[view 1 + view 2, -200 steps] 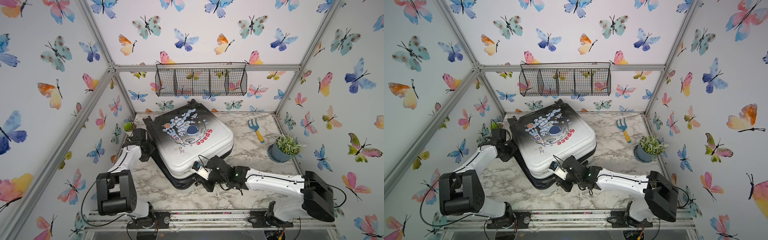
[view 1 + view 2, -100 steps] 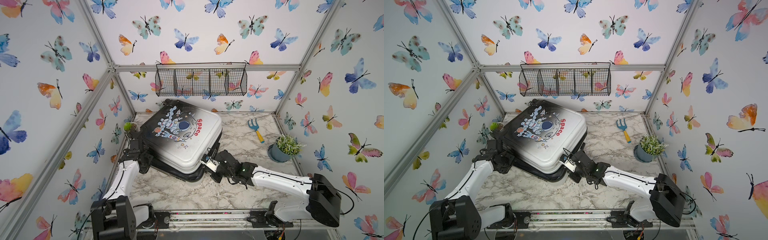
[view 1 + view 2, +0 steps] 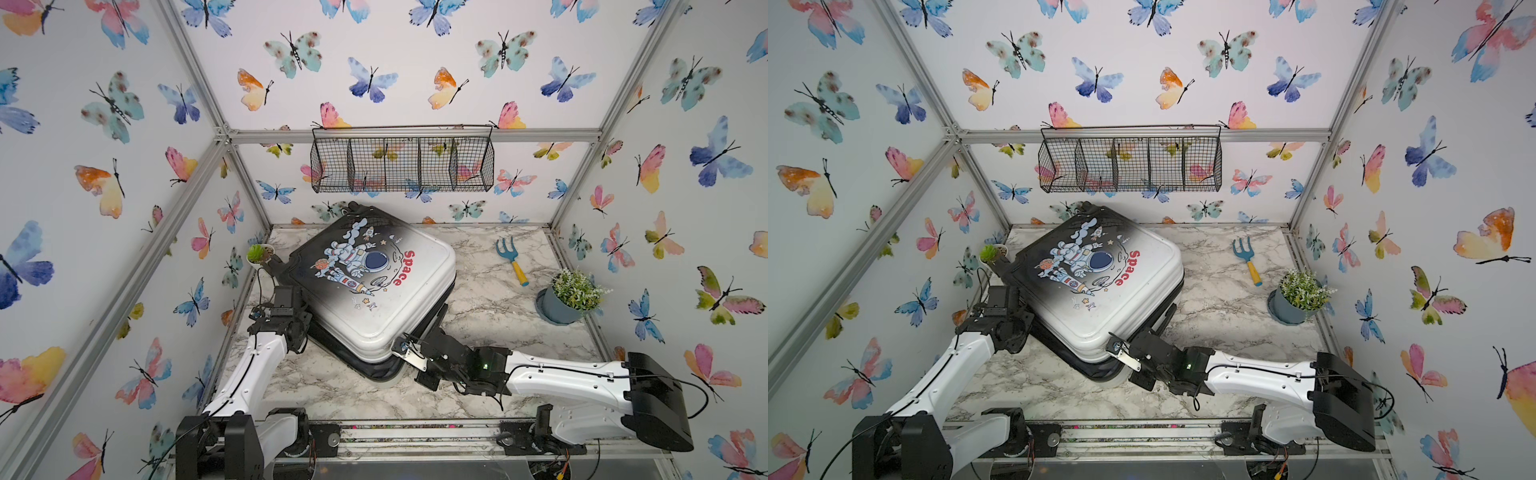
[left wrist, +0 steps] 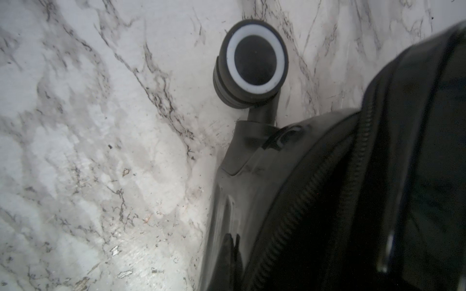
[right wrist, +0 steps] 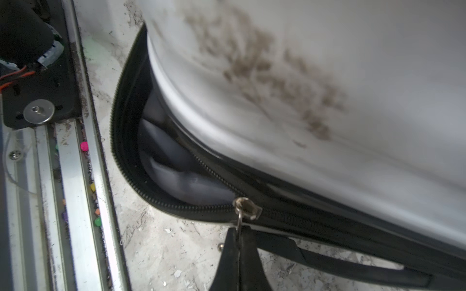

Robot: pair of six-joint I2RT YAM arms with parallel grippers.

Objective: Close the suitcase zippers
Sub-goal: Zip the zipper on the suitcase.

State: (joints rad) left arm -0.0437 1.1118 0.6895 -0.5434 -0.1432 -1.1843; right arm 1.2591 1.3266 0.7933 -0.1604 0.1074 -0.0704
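The suitcase (image 3: 374, 286) (image 3: 1100, 278) lies flat and askew on the marble table, print side up. In the right wrist view my right gripper (image 5: 239, 230) is shut on the thin metal pull hanging from a zipper slider (image 5: 247, 205) at the case's near corner. Beyond the slider the zippers' track (image 5: 118, 141) gapes open, showing grey lining (image 5: 176, 173). Behind the slider the track is joined. My left gripper (image 4: 232, 239) is shut with nothing visible between its fingers, its tips against the black shell beside a wheel (image 4: 252, 63) and the track (image 4: 315, 191). In both top views it sits at the case's left side (image 3: 305, 318).
A wire basket (image 3: 403, 164) hangs on the back wall. A blue hand rake (image 3: 511, 257) and a potted plant (image 3: 569, 295) sit at the right, a small pot (image 3: 259, 253) at the back left. The front rail (image 5: 75, 176) runs close to the open corner.
The suitcase has turned a little on the table. My left gripper has followed along its left side. My right gripper has stayed shut on the pull.
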